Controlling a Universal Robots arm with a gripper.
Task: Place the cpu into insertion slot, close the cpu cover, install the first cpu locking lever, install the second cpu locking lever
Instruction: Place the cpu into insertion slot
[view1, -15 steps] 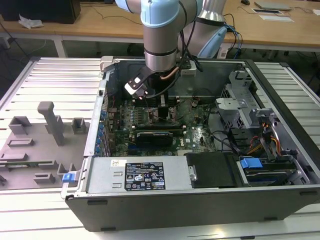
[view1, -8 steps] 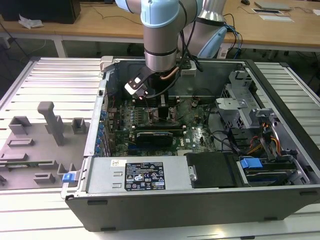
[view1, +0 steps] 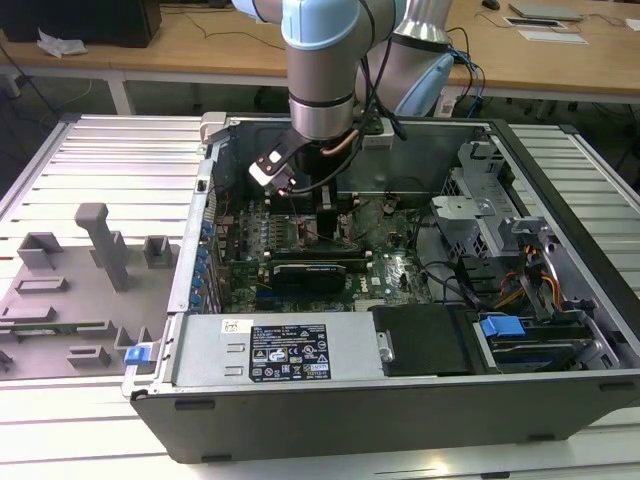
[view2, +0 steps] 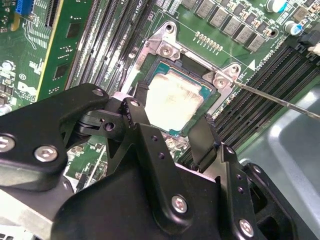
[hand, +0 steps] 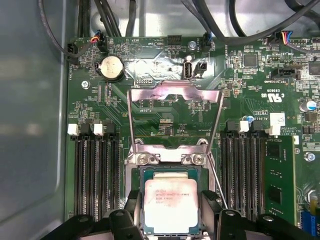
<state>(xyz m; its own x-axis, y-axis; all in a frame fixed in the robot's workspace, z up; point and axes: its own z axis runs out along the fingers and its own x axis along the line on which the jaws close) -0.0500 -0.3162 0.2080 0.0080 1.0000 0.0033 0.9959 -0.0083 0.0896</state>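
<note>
The cpu (hand: 171, 205) (view2: 175, 100), a silver-topped square chip, lies flat within the insertion slot (hand: 170, 167) on the green motherboard. My gripper (hand: 171, 210) (view2: 172, 117) (view1: 322, 228) is low over it. Its black fingers (hand: 134, 206) are spread wide above two opposite edges of the chip, not touching it. The cpu cover (hand: 175, 93), a thin silvery frame, stands swung open beyond the slot, with the board showing through its middle. A thin wire locking lever (view2: 280, 100) (hand: 218, 187) sticks out unlatched beside the slot.
Black memory slots (hand: 95, 170) (hand: 247, 170) flank the socket on both sides. Cables (hand: 210, 15) hang at the case's far wall. In the exterior view the open computer case (view1: 300, 400) lies on a slatted table, with grey fixtures (view1: 95, 250) at that view's left.
</note>
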